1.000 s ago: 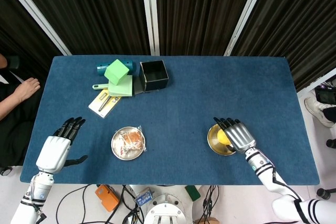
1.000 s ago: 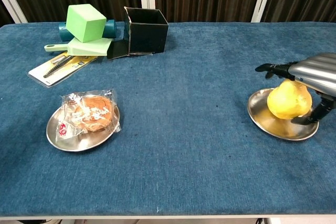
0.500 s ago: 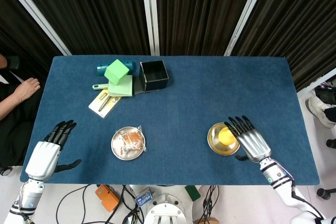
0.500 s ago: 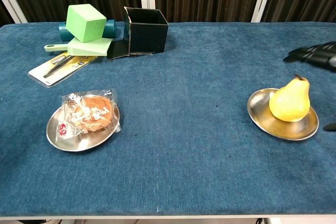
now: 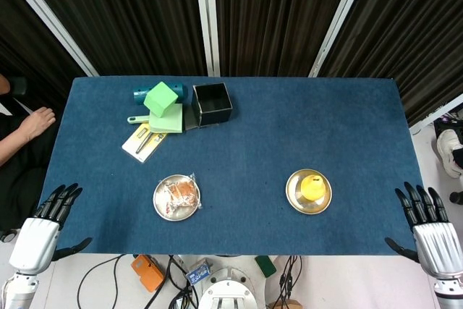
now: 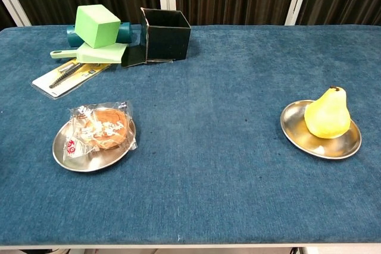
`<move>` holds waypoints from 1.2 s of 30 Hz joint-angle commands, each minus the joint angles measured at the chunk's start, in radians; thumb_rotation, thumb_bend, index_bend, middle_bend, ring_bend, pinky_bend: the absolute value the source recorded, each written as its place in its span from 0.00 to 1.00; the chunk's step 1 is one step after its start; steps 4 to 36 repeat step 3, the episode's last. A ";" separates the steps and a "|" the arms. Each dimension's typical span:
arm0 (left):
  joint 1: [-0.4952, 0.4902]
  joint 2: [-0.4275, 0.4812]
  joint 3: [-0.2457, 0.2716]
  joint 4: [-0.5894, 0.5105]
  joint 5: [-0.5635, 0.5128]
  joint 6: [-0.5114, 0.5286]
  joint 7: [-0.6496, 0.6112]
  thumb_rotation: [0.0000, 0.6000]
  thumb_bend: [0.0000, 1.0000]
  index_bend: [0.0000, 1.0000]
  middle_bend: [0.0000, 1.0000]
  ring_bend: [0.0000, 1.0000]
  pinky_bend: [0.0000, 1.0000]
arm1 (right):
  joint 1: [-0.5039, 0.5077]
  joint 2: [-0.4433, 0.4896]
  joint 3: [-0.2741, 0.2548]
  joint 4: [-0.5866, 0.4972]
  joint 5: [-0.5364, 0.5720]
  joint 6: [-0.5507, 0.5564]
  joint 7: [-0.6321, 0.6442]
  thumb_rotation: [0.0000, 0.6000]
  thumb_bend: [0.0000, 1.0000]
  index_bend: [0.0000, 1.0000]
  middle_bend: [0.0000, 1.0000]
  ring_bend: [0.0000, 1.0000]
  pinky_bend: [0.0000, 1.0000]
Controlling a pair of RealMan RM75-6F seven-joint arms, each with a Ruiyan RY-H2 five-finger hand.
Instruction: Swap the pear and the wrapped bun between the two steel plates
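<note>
Near the table's front edge, pear upright on right plate, wrapped bun on left plate. Both hands off table, left hand and right hand empty, fingers spread. Pear likely smooth, firm: grip its belly; bun soft, wrapper slippery.

A table covered in blue cloth stands before a wall of dark pleated curtains crossed by pale metal struts, 1 upright and others slanting. Below the table's near edge, cables trail over a light floor beside an orange device. At the left edge, a seated person's forearm rests just off the table's corner.
</note>
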 commanded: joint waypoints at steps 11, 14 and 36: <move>0.018 -0.012 0.009 0.033 -0.007 -0.011 -0.023 1.00 0.00 0.06 0.05 0.03 0.23 | -0.014 0.005 0.007 0.000 -0.017 -0.019 0.003 0.87 0.12 0.00 0.00 0.00 0.00; 0.018 -0.012 0.009 0.033 -0.007 -0.011 -0.023 1.00 0.00 0.06 0.05 0.03 0.23 | -0.014 0.005 0.007 0.000 -0.017 -0.019 0.003 0.87 0.12 0.00 0.00 0.00 0.00; 0.018 -0.012 0.009 0.033 -0.007 -0.011 -0.023 1.00 0.00 0.06 0.05 0.03 0.23 | -0.014 0.005 0.007 0.000 -0.017 -0.019 0.003 0.87 0.12 0.00 0.00 0.00 0.00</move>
